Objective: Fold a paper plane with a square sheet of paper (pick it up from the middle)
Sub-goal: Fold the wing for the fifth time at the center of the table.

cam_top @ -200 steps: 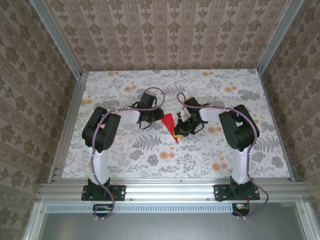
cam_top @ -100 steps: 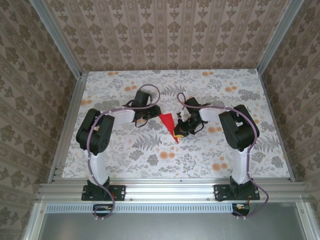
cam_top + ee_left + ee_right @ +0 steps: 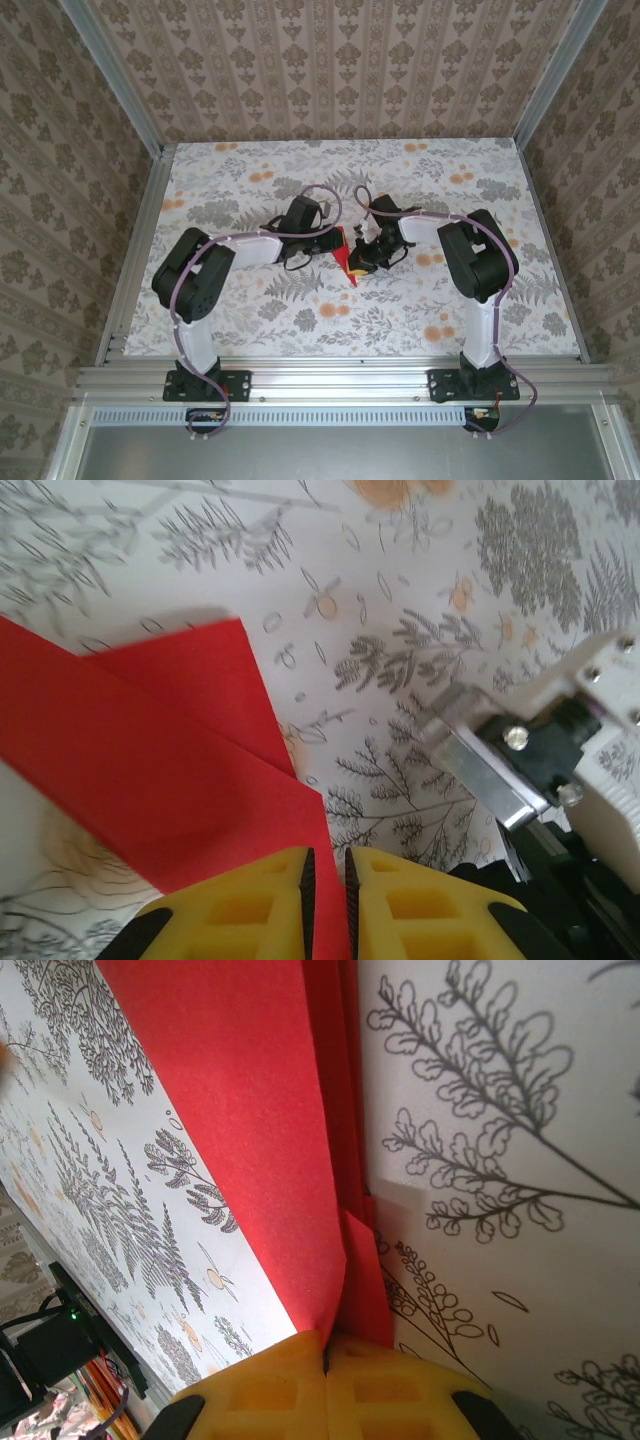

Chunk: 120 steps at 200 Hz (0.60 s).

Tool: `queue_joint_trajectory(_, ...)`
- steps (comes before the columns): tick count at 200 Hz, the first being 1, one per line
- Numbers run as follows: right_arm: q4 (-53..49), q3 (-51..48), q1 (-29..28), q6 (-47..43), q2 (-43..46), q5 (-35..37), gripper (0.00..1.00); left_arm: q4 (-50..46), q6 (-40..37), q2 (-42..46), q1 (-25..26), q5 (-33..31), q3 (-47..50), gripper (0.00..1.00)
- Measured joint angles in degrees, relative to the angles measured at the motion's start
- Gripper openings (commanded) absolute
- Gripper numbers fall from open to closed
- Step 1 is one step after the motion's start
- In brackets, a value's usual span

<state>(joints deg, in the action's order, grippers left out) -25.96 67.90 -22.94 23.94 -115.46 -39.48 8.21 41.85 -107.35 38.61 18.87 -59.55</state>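
The square sheet of paper is bright red and folded into a narrow pointed paper plane (image 3: pixel 343 250) lying mid-table, tip toward me. In the left wrist view its layered wing (image 3: pixel 150 760) lies flat on the floral cloth. My left gripper (image 3: pixel 327 243) sits at the wing's left edge, its yellow jaws (image 3: pixel 328 865) nearly together with red showing through the slit. I cannot tell if it pinches the paper. My right gripper (image 3: pixel 358 266) is shut (image 3: pixel 327 1345) on the plane's stacked centre layers (image 3: pixel 250 1110), which rise between its fingers.
A floral tablecloth (image 3: pixel 420 310) covers the table, which has patterned walls on three sides and an aluminium rail (image 3: pixel 340 378) along the front. The right arm's metal wrist parts (image 3: pixel 540 750) sit close beside my left gripper.
My left arm has swung right and forward from behind the paper, bringing its gripper onto the plane's left wing. The right gripper and the paper have stayed put.
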Motion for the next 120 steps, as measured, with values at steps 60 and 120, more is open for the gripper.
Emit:
queue_joint_trajectory(60,0.02,0.02,0.00,0.00,0.00,-0.02,0.09,-1.51,-0.02,-5.01,-0.09,-0.50,-1.92,0.16)
queue_joint_trajectory(120,0.39,-0.17,-0.48,0.22,1.88,0.98,0.29,-3.06,0.00,-5.60,-0.11,-0.87,-3.17,0.15)
